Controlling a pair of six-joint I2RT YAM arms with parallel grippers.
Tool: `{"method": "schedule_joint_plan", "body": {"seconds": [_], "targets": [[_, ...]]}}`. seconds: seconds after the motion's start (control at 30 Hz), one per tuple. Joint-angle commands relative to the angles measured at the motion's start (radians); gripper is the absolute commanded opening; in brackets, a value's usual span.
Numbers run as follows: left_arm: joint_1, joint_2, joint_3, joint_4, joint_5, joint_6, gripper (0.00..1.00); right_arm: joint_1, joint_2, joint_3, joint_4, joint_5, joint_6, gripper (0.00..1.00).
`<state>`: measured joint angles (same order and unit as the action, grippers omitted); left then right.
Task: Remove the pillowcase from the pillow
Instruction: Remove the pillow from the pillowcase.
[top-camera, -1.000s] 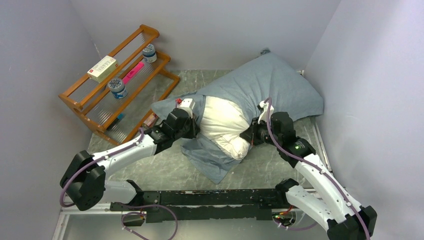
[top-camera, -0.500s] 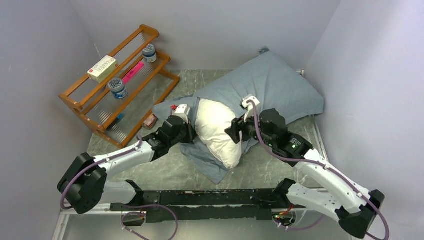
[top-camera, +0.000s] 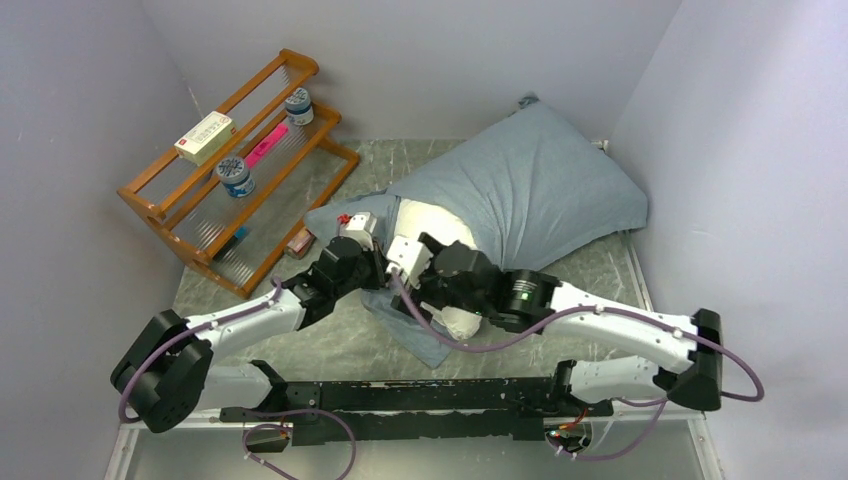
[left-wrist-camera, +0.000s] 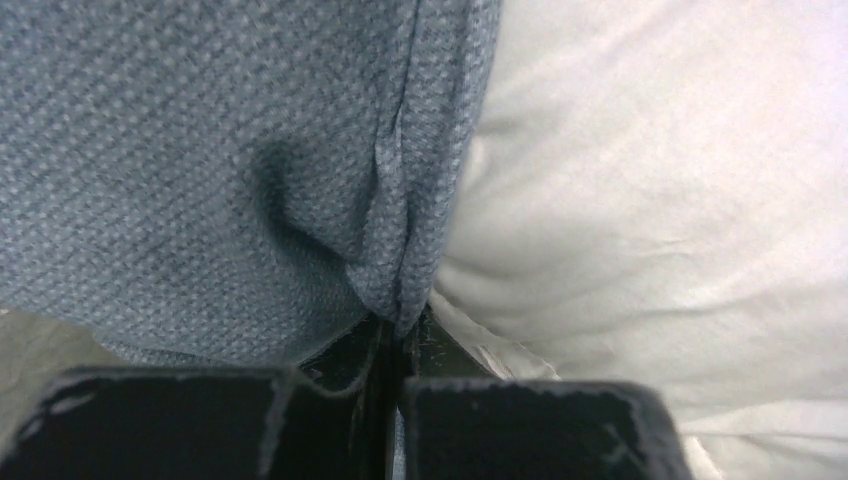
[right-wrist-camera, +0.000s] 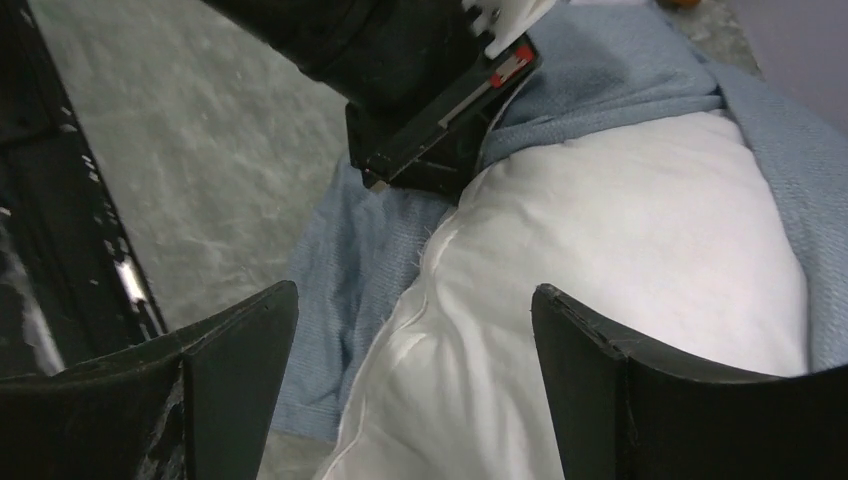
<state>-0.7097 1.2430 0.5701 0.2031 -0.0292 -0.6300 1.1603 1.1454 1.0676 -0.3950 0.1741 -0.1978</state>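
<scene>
The slate-blue pillowcase (top-camera: 540, 190) still covers the far part of the white pillow (top-camera: 432, 218), whose near end bulges out of the opening. My left gripper (top-camera: 383, 263) is shut on the pillowcase (left-wrist-camera: 200, 150) hem, at the left edge of the opening, with the pillow (left-wrist-camera: 650, 200) just to its right. My right gripper (top-camera: 425, 273) reaches across from the right and hovers open over the bare end of the pillow (right-wrist-camera: 620, 250). Nothing is between its fingers (right-wrist-camera: 240, 360). The left gripper (right-wrist-camera: 430, 130) and a fold of pillowcase (right-wrist-camera: 340, 250) lie just beyond it.
A wooden rack (top-camera: 170, 215) stands at the back left with two jars (top-camera: 238, 175), a box (top-camera: 204, 137) and a pink item (top-camera: 265, 145). Walls close in on both sides and behind. A black rail (top-camera: 400, 400) runs along the near edge.
My right gripper has opened, let go of the pillow's right side and swung left across the pillow toward the left gripper. My left gripper has stayed shut on the hem.
</scene>
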Motion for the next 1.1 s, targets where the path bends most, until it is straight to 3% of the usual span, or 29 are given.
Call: {"method": "schedule_joint_plan", "body": {"seconds": [0.0,0.33,0.73,0.9,1.07], "targets": [[-0.004,-0.039,-0.024,0.044,0.061,-0.027,0.05,0.021,0.066,0.022,0.045,0.107,-0.121,0.90],[-0.003,-0.042,-0.045,0.066,0.088,-0.043,0.05,0.021,0.234,-0.044,0.159,0.266,-0.230,0.95],[-0.004,-0.064,-0.053,0.037,0.055,-0.040,0.05,0.004,0.348,-0.135,0.184,0.494,-0.183,0.93],[-0.003,-0.075,-0.048,0.024,0.042,-0.038,0.05,-0.005,0.361,-0.146,0.119,0.515,-0.162,0.78],[-0.003,-0.077,-0.034,-0.003,0.032,-0.037,0.05,-0.005,0.317,-0.154,0.070,0.501,-0.127,0.37]]}}
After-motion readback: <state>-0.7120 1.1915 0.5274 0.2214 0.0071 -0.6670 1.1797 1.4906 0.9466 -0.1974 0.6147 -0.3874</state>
